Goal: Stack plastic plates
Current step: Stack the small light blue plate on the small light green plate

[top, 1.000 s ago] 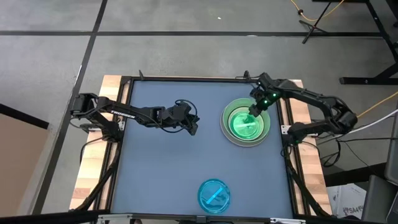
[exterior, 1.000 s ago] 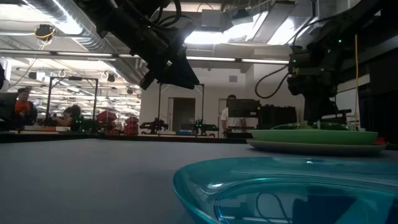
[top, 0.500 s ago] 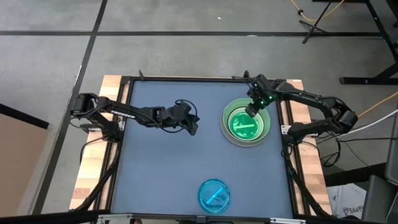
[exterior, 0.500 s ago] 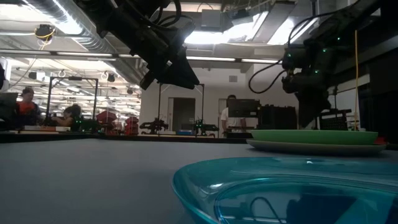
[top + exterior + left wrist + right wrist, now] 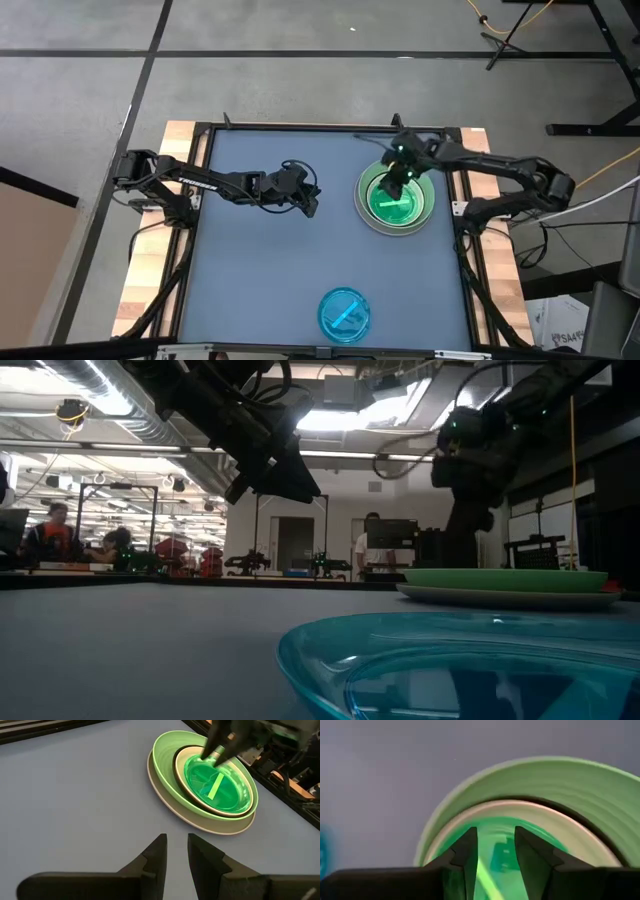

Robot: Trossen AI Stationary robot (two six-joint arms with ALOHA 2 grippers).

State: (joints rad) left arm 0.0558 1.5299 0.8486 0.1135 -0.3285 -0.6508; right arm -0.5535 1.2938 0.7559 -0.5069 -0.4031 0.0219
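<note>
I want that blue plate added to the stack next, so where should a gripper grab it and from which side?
Grip the blue plate by its raised rim, one finger inside and one outside, coming from above. It lies flat and alone on the table, so only the upturned edge offers purchase. The right gripper, over the stack, looks no nearer than the left one.

Matte blue-grey table (image 5: 270, 270) with pale wooden side strips (image 5: 160, 260). Stack of round plastic plates: grey outermost plate (image 5: 172, 805), light green plate (image 5: 165, 750), black rim (image 5: 176, 767), white plate (image 5: 186, 753), translucent bright green top plate (image 5: 398, 203). Separate translucent blue round plate (image 5: 344, 314). Both pincers, left (image 5: 176, 850) and right (image 5: 495, 851), black.
</note>
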